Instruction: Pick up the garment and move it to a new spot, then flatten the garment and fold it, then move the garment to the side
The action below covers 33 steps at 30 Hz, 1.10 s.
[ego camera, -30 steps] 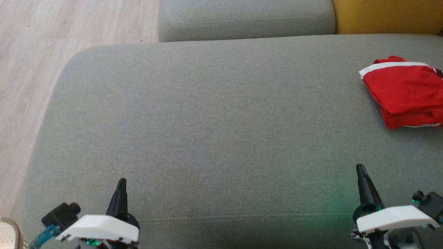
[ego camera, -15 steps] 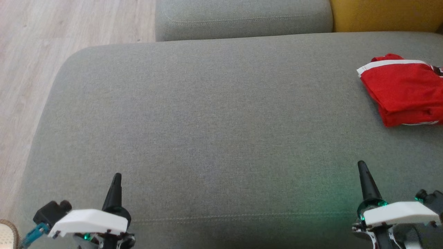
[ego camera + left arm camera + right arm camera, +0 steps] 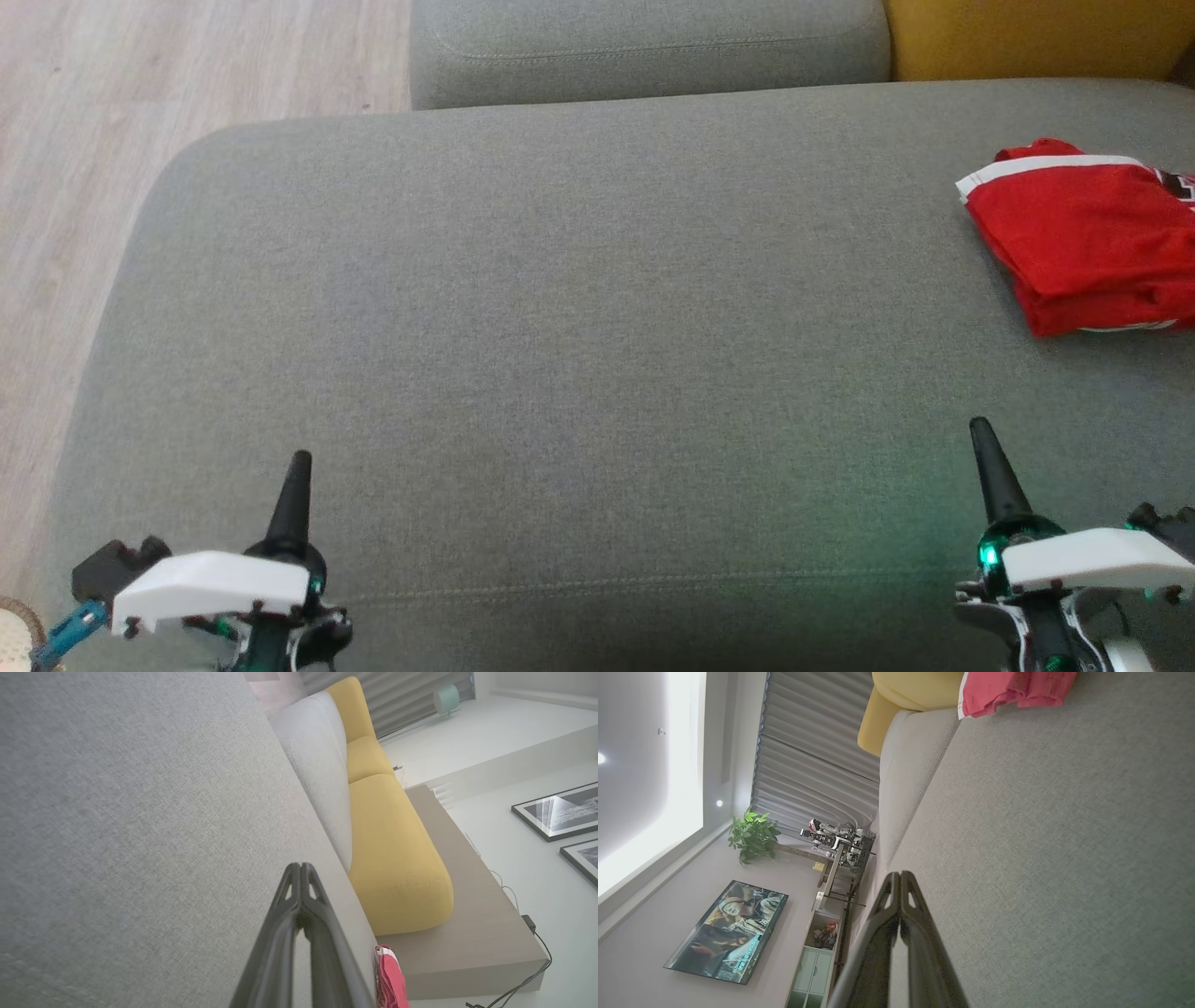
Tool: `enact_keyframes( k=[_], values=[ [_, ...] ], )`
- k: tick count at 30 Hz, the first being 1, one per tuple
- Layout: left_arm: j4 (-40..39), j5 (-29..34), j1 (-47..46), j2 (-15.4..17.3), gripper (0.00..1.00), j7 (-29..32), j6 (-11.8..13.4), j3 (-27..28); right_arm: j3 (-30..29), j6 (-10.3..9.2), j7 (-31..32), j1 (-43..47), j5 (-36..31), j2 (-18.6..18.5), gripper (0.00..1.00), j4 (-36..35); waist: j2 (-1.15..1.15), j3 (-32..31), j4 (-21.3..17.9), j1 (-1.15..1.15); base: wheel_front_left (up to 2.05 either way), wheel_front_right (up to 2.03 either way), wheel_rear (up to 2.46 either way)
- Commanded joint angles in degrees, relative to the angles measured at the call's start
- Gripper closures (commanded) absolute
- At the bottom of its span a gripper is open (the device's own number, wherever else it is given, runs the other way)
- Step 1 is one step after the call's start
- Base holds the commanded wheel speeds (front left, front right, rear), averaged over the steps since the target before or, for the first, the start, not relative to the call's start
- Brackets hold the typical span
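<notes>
Partly, the red garment [image 3: 1083, 243] is cut off by the head view's right edge, and its far side cannot be made out. The left gripper [image 3: 299, 464] and the right gripper [image 3: 980, 431] each have their fingers pressed together, grasping nothing, above the near part of the grey sofa seat [image 3: 579, 308]. The garment lies on that seat, beyond the right gripper and to its right, well apart from both.

Open cushion [image 3: 579, 308] middle, garment [image 3: 1083, 243] (far right) apparently low
</notes>
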Motion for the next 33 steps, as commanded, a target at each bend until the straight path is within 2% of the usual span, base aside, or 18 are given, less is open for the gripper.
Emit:
enact_keyframes(
  k=[1, 33],
  values=[
    [-1.5, -1.9, -3.4, 0.7, 1.00, 0.5, -0.7, 2.4, 0.5, 0.00, 0.5, -3.1, 2.0, -1.3, 1.00, -1.5, 0.00, 0.0, -0.1, 0.00, 0.00, 0.00, 0.00],
    [1.1, -23.9, -7.3, 0.4, 1.00, 5.9, -4.2, 8.2, -0.8, -0.01, 5.8, -6.2, 22.7, -1.3, 1.00, 0.3, 0.00, 0.6, -1.3, 0.00, 0.00, 0.00, 0.00]
  ],
)
